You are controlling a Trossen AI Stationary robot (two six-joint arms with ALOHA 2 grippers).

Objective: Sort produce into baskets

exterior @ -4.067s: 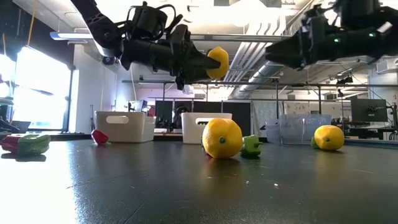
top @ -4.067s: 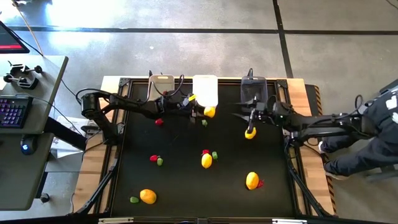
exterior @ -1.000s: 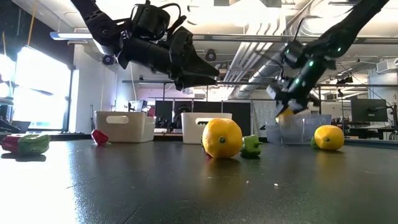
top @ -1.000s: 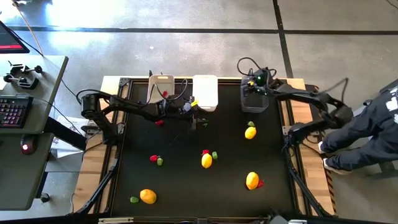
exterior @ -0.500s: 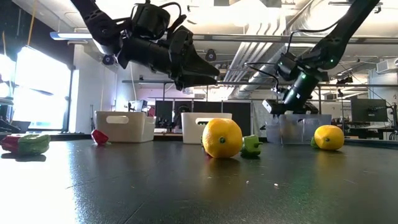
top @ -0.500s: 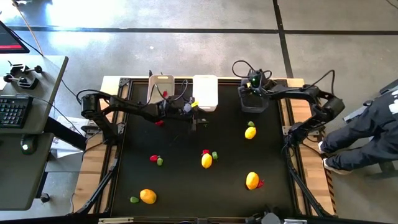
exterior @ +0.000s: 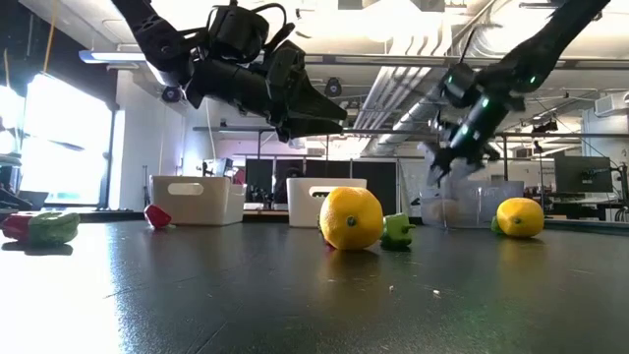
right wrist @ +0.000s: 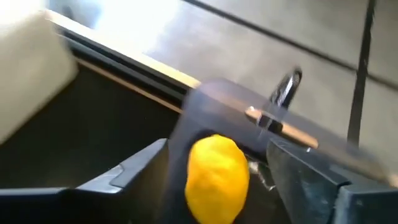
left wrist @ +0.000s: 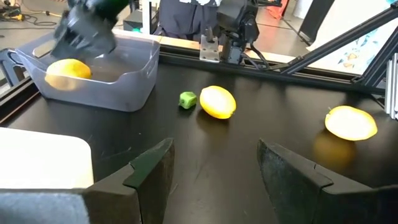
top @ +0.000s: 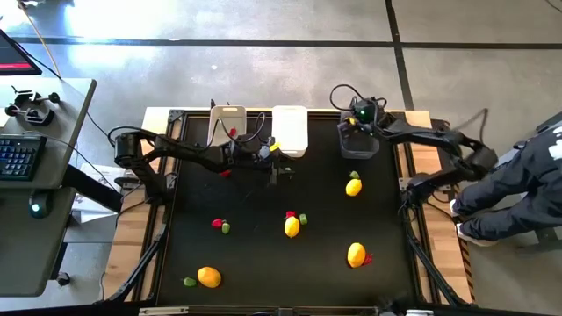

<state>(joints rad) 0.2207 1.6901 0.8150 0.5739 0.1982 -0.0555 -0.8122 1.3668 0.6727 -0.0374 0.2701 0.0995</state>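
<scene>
Three baskets stand along the far edge: beige (top: pixel 228 118), white (top: pixel 290 130) and dark grey (top: pixel 358 139). My right gripper (right wrist: pixel 217 155) hangs open over the grey basket (left wrist: pixel 93 74). A yellow lemon (left wrist: pixel 68 70) lies inside that basket, below the fingers and free of them. My left gripper (left wrist: pixel 214 168) hovers open and empty above the table, just in front of the white basket (top: pixel 279 168). More lemons (top: pixel 353 186) (top: pixel 291 226) (top: pixel 356 254) (top: pixel 208 277) and small red and green pieces (top: pixel 225 173) (top: pixel 303 219) rest on the black tabletop.
A green piece (left wrist: pixel 188 99) and a lemon (left wrist: pixel 217 102) lie just in front of the grey basket. A red and green pair (top: pixel 220 226) lies mid-left, and a green piece (top: pixel 189 282) sits near the front. A person sits beyond the table's right edge (top: pixel 527 175).
My right gripper, over the grey basket, has let go of the yellow lemon. The lemon has dropped from between the fingers into the basket and lies on its floor.
</scene>
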